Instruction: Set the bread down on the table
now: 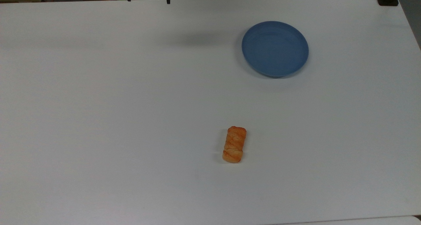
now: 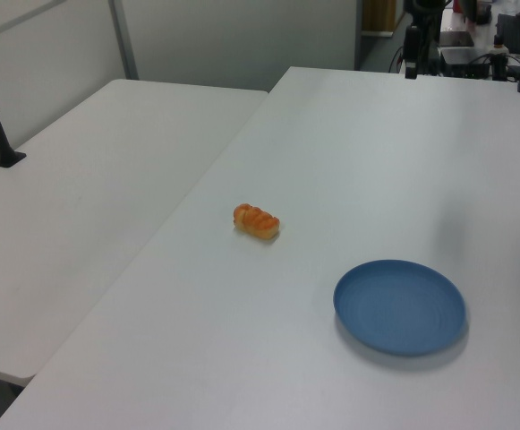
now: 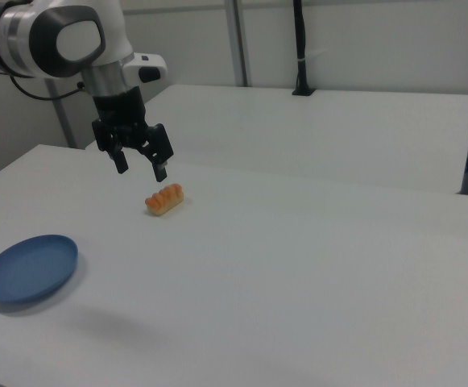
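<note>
Golden-orange and ridged with a twisted crust, the bread point(image 1: 234, 144) lies flat on the white table point(image 1: 98, 119), resting on its own with nothing touching it. In the right view the gripper point(image 3: 140, 166) hangs in the air with its jaws spread and empty, and the bread point(image 3: 164, 199) appears just below the fingertips and slightly toward the right view's right; how far it truly lies from the jaws in depth cannot be judged from that angle alone. The roll's long axis runs nearly up and down in the top view, tipped a little so that its far end leans toward the top view's right. It is a small oblong, far smaller than the blue plate point(image 1: 275, 48), which sits well apart from it and holds nothing. Seen in the left view, the bread point(image 2: 256, 221) sits in open tabletop with the plate point(image 2: 399, 306) nearer the camera. Judged from how things lie, the bread is still on the table, so the task does not look done and the spread jaws have yet to pick it up.
</note>
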Controlling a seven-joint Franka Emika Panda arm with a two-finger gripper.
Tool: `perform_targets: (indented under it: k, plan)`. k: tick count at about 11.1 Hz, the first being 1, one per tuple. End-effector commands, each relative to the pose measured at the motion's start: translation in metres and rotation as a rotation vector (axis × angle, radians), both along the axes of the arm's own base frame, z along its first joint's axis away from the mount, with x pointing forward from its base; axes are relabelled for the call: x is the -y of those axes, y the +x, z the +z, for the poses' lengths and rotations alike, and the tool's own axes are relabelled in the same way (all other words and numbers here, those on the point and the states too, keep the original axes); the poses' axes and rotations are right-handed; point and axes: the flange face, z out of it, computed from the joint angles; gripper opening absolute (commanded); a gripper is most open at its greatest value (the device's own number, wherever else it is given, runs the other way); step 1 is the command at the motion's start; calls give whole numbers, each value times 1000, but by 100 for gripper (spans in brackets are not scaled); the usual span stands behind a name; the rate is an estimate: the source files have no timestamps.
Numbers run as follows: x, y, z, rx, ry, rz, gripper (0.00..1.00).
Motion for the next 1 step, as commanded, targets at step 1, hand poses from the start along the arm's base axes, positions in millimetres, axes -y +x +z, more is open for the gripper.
perform_targets:
  k: [1]
  plan:
    - [3,-11,2,-14,22,8,100]
